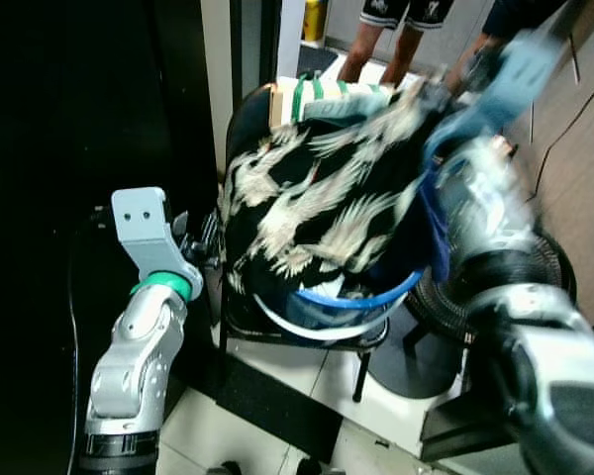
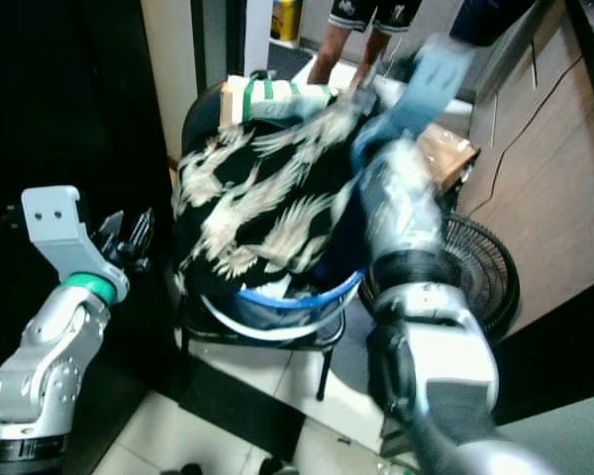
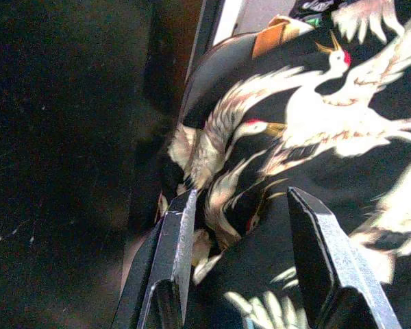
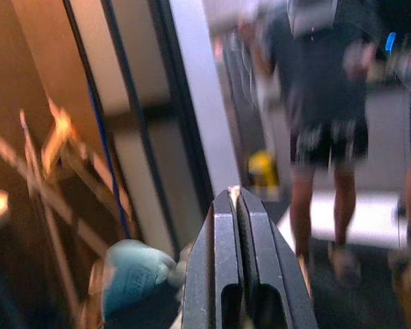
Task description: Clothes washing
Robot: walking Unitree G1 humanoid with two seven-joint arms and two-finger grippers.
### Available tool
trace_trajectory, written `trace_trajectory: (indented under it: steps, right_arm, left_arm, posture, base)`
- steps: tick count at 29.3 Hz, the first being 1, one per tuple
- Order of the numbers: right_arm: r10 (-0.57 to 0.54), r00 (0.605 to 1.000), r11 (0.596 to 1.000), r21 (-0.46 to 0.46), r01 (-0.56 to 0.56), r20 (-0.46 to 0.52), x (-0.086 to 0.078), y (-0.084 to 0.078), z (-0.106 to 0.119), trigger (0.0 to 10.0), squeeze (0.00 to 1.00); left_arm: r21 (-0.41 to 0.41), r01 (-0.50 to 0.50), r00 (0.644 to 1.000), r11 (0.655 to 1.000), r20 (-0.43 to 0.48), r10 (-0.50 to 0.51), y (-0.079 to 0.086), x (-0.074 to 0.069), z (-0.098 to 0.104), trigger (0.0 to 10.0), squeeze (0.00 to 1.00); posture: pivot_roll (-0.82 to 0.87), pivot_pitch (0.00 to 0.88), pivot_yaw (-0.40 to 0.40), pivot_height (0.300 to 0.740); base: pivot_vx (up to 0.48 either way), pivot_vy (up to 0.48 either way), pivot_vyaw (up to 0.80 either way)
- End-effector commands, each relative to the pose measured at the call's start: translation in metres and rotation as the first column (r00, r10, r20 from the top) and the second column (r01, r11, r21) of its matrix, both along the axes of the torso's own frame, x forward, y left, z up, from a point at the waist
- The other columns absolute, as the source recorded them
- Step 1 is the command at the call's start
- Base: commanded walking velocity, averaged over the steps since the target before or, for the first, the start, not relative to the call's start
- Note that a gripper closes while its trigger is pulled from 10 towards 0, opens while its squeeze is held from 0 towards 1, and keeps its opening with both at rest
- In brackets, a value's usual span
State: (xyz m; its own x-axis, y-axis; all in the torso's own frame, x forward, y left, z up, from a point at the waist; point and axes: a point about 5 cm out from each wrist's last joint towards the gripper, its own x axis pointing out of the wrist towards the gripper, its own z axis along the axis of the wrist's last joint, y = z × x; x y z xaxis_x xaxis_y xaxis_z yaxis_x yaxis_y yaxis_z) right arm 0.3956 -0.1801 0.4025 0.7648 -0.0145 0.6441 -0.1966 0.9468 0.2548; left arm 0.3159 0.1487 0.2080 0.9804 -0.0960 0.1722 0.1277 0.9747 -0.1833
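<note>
A: Item one, the crane-print shirt (image 1: 322,213): heaped over a blue-rimmed basket (image 1: 361,297) on a black chair (image 1: 240,119), with striped cloth (image 1: 322,94) behind.

B: Left tool (image 3: 236,257)?

A: Fingers spread wide, holding nothing, at the shirt's left edge. Right tool (image 4: 236,253): fingers pressed together and raised past the heap's far side; whether they pinch cloth, cannot tell.

B: Hazards?

A: A shallow pinch may slip off the loose fabric; a hard pull could tip the basket off the chair. A person (image 1: 406,20) stands just beyond, inside a swinging arm's path.
</note>
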Motion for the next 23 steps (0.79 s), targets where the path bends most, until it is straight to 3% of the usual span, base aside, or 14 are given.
trace_trajectory:
  steps: [1,2,5,6,8,11,13,14,15,18,20,21,22,23]
  right_arm:
    - [-0.061,0.990,0.998,0.031,0.058,0.129,-0.015,-0.019,0.037,0.0,0.00]
    - [-0.061,0.990,0.998,0.031,0.058,0.129,-0.015,-0.019,0.037,0.0,0.00]
    - [-0.113,0.951,0.993,0.065,0.098,0.288,-0.040,-0.034,0.082,0.0,0.00]
    - [-0.113,0.951,0.993,0.065,0.098,0.288,-0.040,-0.034,0.082,0.0,0.00]
    - [-0.158,0.902,0.986,0.108,0.124,0.401,-0.062,-0.046,0.109,0.0,0.00]
    - [-0.158,0.892,0.986,0.108,0.123,0.423,-0.065,-0.051,0.113,0.0,0.00]
    - [-0.135,0.927,0.990,0.079,0.115,0.349,-0.051,-0.047,0.095,0.0,0.00]
    - [-0.107,0.958,0.994,0.030,0.103,0.266,-0.036,-0.038,0.072,0.0,0.00]
    - [-0.107,0.958,0.994,0.030,0.103,0.266,-0.036,-0.038,0.072,0.0,0.00]
    - [-0.046,0.998,0.992,-0.117,0.050,0.034,-0.002,-0.013,0.005,0.0,0.00]
    - [-0.033,0.999,0.989,-0.148,0.030,-0.022,0.003,-0.008,-0.013,0.0,0.00]
    - [0.000,0.993,0.987,-0.161,-0.019,-0.116,0.010,0.001,-0.041,0.0,0.00]
    - [0.049,0.974,0.979,-0.182,-0.091,-0.220,0.016,0.013,-0.073,5.9,0.38]
    - [0.082,0.955,0.972,-0.190,-0.140,-0.285,0.017,0.021,-0.093,5.9,0.38]
  left_arm:
    - [0.000,0.007,1.000,1.000,-0.009,-0.007,-0.003,0.001,-0.004,10.0,0.00]
    - [0.000,0.007,1.000,1.000,-0.009,-0.007,-0.003,0.001,-0.004,10.0,0.00]
    - [0.001,0.003,1.000,1.000,-0.002,-0.003,-0.001,0.003,-0.003,10.0,0.00]
    - [0.001,0.003,1.000,1.000,-0.002,-0.003,-0.001,0.003,-0.003,10.0,0.00]
    - [0.002,-0.006,1.000,1.000,0.003,0.006,0.001,0.003,-0.002,10.0,0.00]
    - [0.003,-0.010,1.000,1.000,0.004,0.010,0.002,0.004,-0.002,10.0,0.00]
    - [0.004,-0.011,1.000,1.000,0.004,0.011,0.002,0.004,-0.003,10.0,0.00]
    - [0.007,-0.006,1.000,1.000,0.003,0.006,0.001,0.004,-0.003,10.0,0.00]
    - [0.007,-0.006,1.000,1.000,0.003,0.006,0.001,0.004,-0.003,10.0,0.00]
    - [0.027,0.004,1.000,1.000,-0.001,-0.004,-0.001,0.004,-0.005,10.0,0.00]
    - [0.035,0.003,1.000,0.999,-0.003,-0.003,0.000,0.004,-0.005,10.0,0.00]
    - [0.039,0.000,1.000,0.999,-0.007,0.000,0.000,0.004,-0.006,10.0,0.00]
    - [0.042,0.000,1.000,0.999,-0.011,0.001,0.001,0.003,-0.008,10.0,0.00]
    - [0.042,0.000,1.000,0.999,-0.014,0.001,0.001,0.002,-0.009,10.0,0.00]
  posture:
    - [0.03,0.055,-0.025,0.740]
    - [0.03,0.055,-0.025,0.740]
    - [0.03,0.055,-0.025,0.740]
    - [0.03,0.055,-0.025,0.740]
    - [0.03,0.055,-0.025,0.740]
    - [0.03,0.055,-0.025,0.740]
    - [0.04,0.055,-0.024,0.740]
    - [0.04,0.055,-0.024,0.740]
    - [0.04,0.055,-0.024,0.740]
    - [0.04,0.055,-0.024,0.740]
    - [0.04,0.055,-0.024,0.740]
    - [0.04,0.055,-0.023,0.740]
    - [0.04,0.055,-0.023,0.740]
    - [0.04,0.055,-0.023,0.740]
  base:
    - [0.000,0.000,0.00]
    - [0.000,0.000,0.00]
    - [0.000,0.000,0.00]
    - [0.000,0.000,0.00]
    - [0.000,0.000,0.00]
    - [0.000,0.000,0.00]
    - [0.000,0.000,0.00]
    - [0.000,0.000,0.00]
    - [0.000,0.000,0.00]
    - [0.000,0.000,0.00]
    - [0.000,0.000,0.00]
    - [0.000,0.000,0.00]
    - [0.000,0.000,0.00]
    - [0.000,0.000,0.00]
